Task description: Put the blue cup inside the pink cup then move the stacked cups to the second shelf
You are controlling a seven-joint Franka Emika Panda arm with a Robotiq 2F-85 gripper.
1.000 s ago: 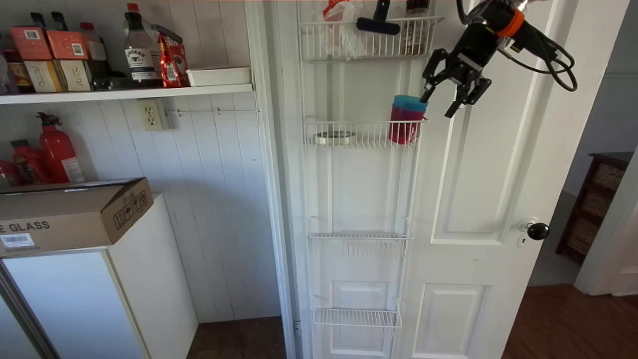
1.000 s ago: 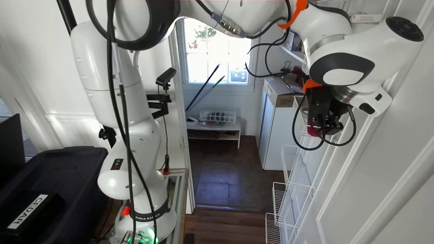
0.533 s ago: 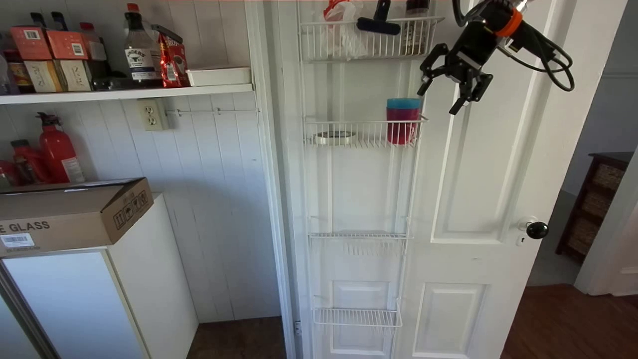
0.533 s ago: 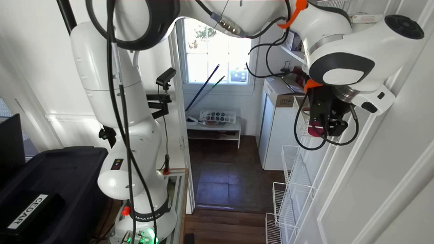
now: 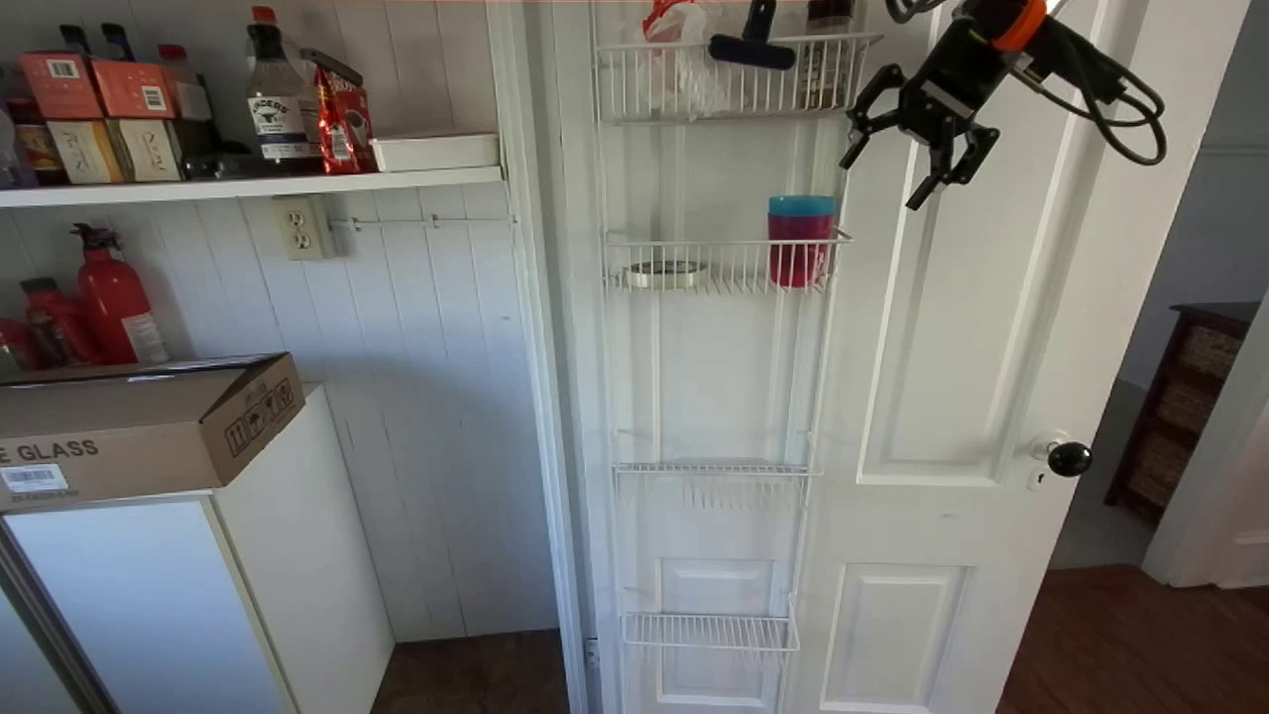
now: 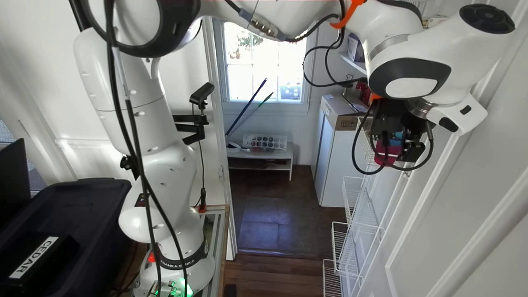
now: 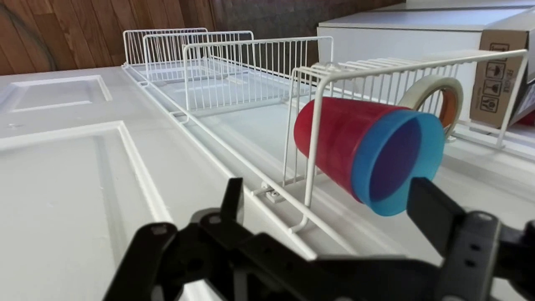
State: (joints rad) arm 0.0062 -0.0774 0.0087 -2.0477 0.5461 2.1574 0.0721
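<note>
Taking an exterior view, we see the pink cup (image 5: 798, 263) standing upright in the second shelf (image 5: 729, 242), and in it the blue cup (image 5: 802, 205), its rim showing above. Well to the left of the pink cup, that same basket holds a roll of tape (image 5: 666, 282) lying flat. Above the pink cup, the top basket (image 5: 620, 48) carries a plastic bag (image 5: 684, 84), a black tool (image 5: 751, 52) and a dark-capped jar (image 5: 825, 74). Up and to the right of the pink cup, we have the end effector (image 5: 880, 184), apart from both cups, fingers spread wide.

In an exterior view we find the white arm (image 6: 466, 62) above the pink cup, which the end effector partly covers; a patch of blue shows over the pink, and the finger gap we cannot tell from there.

In the wrist view we look into the blue cup: a smooth turquoise band stands past the pink cup's mouth, the inside deepening to purple. The pink cup is plain, deep pink, and tapers toward its base. More wire tiers (image 7: 259, 42) lie below it; the fingertips stand wide apart.
</note>
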